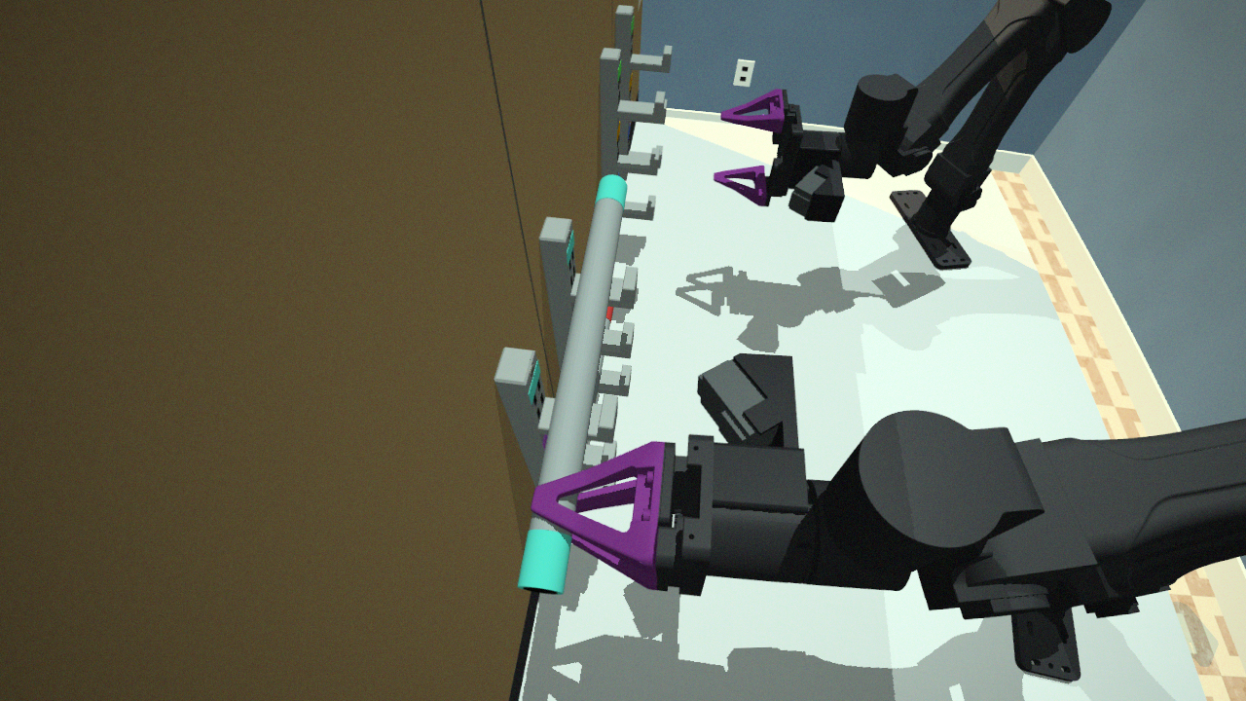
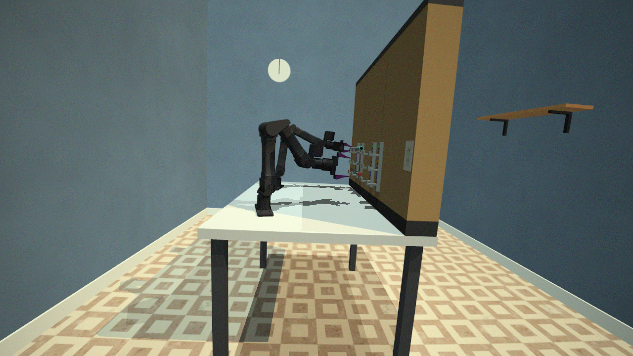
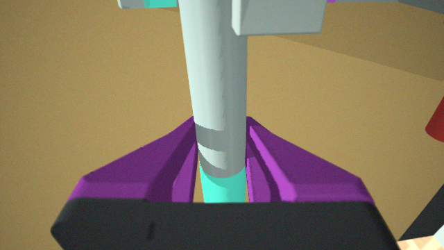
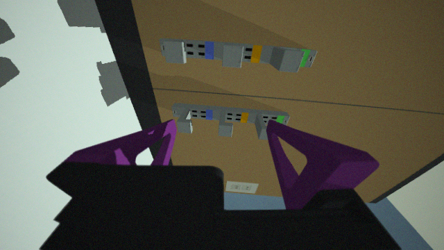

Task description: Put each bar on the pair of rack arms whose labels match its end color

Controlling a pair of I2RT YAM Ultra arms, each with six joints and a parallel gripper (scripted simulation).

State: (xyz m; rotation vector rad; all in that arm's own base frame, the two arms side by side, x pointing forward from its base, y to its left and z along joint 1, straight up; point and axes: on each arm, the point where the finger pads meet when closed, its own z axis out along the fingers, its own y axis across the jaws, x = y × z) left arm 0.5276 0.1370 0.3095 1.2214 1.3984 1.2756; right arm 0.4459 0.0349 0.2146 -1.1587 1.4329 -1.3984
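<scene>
A grey bar with turquoise ends is level with the top arms of the left rack, behind one arm's upturned tip in the left wrist view; contact is unclear. My left gripper is shut on this bar near one end. The rack's top labels are turquoise. A red-ended bar is lower at this rack, mostly hidden. My right gripper is open and empty before the right rack, whose labels are green, orange and blue.
The brown board stands upright behind both racks. The white table top lies below the arms. A wall outlet is on the board beyond the right rack. No bar shows on the right rack.
</scene>
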